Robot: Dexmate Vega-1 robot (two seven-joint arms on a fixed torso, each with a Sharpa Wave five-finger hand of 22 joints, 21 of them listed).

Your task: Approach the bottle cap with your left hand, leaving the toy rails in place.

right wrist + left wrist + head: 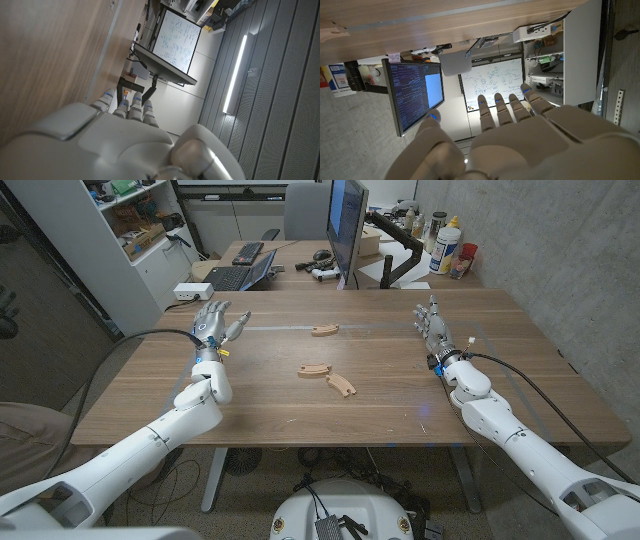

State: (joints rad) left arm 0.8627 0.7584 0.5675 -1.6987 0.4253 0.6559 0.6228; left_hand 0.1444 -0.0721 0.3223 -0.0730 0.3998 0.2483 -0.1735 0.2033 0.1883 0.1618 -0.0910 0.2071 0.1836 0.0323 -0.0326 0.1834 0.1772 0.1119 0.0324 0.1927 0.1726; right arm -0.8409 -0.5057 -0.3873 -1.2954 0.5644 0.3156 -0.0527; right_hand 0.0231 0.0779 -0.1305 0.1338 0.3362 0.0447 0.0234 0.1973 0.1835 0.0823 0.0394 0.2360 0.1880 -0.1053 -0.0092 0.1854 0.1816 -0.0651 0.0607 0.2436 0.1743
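Three curved wooden toy rails lie near the table's middle: one farther back (324, 330), one in the centre (314, 370), and one just right of it (342, 385). My left hand (215, 325) is at the table's left side, left of the rails and well apart from them, with its fingers spread and nothing in it. In the left wrist view the left hand (510, 135) shows its fingers stretched out and empty. My right hand (432, 325) is at the right side, fingers extended, holding nothing. The right wrist view has that hand (115, 140) beside the wooden table (50, 50).
Behind the table (500, 400) stand a monitor (345, 225), a laptop (240, 275) and bottles (447, 245). A white power box (192, 291) sits off the far left corner. Shelves (130, 220) stand at the back left.
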